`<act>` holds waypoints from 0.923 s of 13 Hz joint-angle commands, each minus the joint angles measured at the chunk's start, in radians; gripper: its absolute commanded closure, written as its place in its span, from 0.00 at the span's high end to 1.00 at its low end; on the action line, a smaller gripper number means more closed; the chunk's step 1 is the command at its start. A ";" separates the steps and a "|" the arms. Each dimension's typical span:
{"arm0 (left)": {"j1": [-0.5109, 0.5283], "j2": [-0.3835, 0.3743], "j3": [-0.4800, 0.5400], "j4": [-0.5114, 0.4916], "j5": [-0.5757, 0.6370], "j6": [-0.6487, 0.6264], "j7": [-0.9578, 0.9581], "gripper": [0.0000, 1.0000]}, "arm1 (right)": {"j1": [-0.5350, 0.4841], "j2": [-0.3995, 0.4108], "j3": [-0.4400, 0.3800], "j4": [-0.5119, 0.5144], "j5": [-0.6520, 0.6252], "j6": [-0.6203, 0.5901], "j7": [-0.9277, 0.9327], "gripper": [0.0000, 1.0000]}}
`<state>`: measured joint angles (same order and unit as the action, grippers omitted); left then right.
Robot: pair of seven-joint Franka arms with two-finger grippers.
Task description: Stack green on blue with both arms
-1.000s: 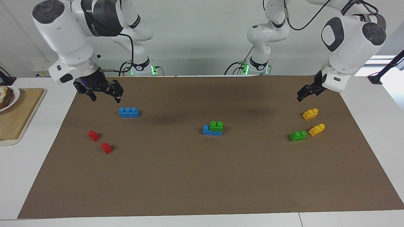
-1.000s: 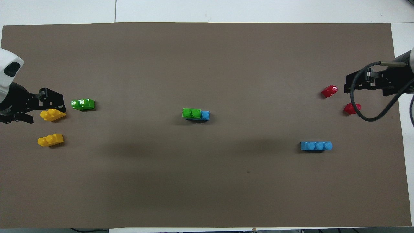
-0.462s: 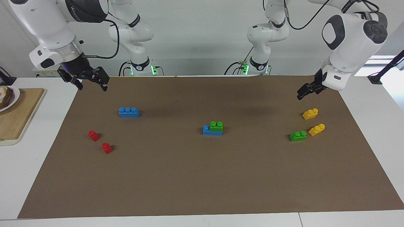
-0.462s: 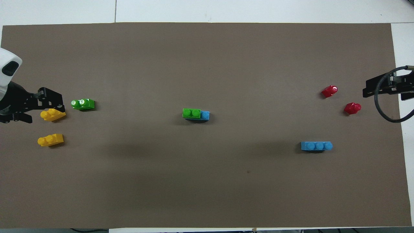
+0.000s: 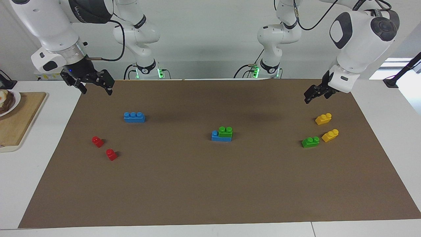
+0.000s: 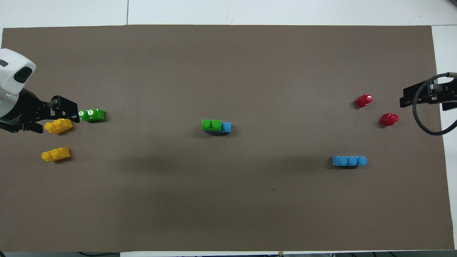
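A green brick [image 5: 225, 131] sits on a blue brick [image 5: 215, 135] in the middle of the mat, covering two of its studs; the pair also shows in the overhead view [image 6: 211, 124]. A second green brick [image 5: 310, 142] [image 6: 92, 115] lies toward the left arm's end. A second blue brick [image 5: 134, 117] [image 6: 349, 161] lies toward the right arm's end. My left gripper [image 5: 310, 95] [image 6: 57, 116] hangs open and empty over the yellow bricks beside the second green brick. My right gripper [image 5: 95, 87] [image 6: 405, 100] is open and empty, raised over the mat's edge.
Two yellow bricks [image 5: 323, 118] [image 5: 330, 135] lie next to the second green brick. Two red bricks [image 5: 97, 141] [image 5: 111, 154] lie farther from the robots than the second blue brick. A wooden board [image 5: 16, 121] with a plate lies off the mat at the right arm's end.
My right gripper drew back from beside the red bricks to the mat's edge. My left gripper shifted slightly toward the table's middle. No brick moved.
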<state>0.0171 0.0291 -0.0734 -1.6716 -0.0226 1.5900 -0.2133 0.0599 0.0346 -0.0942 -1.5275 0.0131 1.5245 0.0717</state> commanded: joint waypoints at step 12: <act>0.006 0.046 -0.002 0.078 0.029 0.007 0.219 1.00 | -0.069 -0.053 0.024 -0.023 -0.068 -0.012 -0.013 0.99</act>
<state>0.0201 0.0634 -0.0684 -1.6133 -0.0174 1.5873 -0.0126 0.0059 0.0077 -0.0893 -1.5267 -0.0320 1.5231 0.0717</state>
